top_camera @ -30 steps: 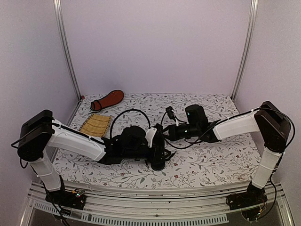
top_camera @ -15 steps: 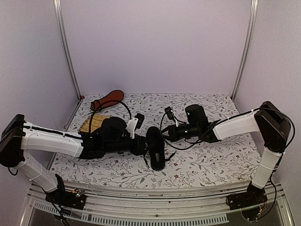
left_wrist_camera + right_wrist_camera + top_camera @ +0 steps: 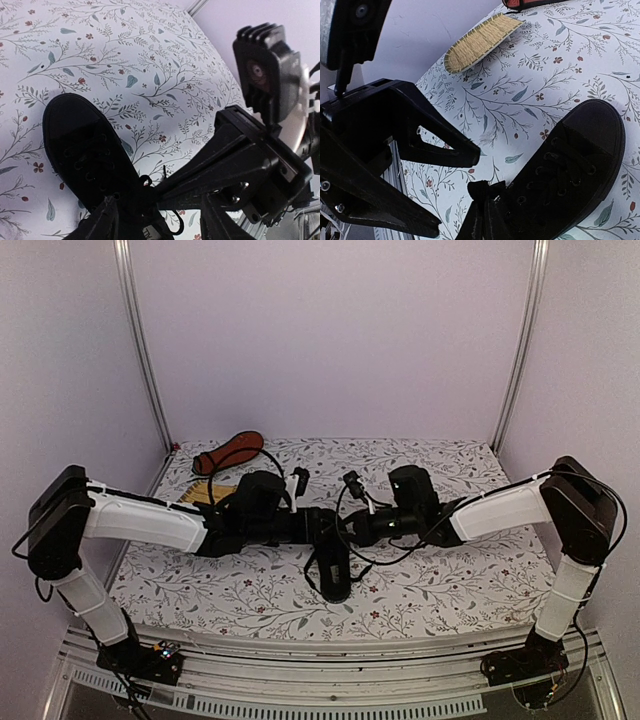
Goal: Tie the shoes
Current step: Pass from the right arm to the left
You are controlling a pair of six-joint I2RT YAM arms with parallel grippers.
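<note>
The shoe (image 3: pixel 334 575) lies directly beneath the left gripper (image 3: pixel 322 528) and the right gripper (image 3: pixel 352 530), which meet tip to tip over its laces (image 3: pixel 148 183) — one on each side of them. The heel lies nearer the front edge of the table (image 3: pixel 450 580) than both grippers. Back along the left gripper's arm, partly under it, lies the mat (image 3: pixel 480 42) — the other shoe (image 3: pixel 231 451) lies beyond that, toward the back-left corner.
</note>
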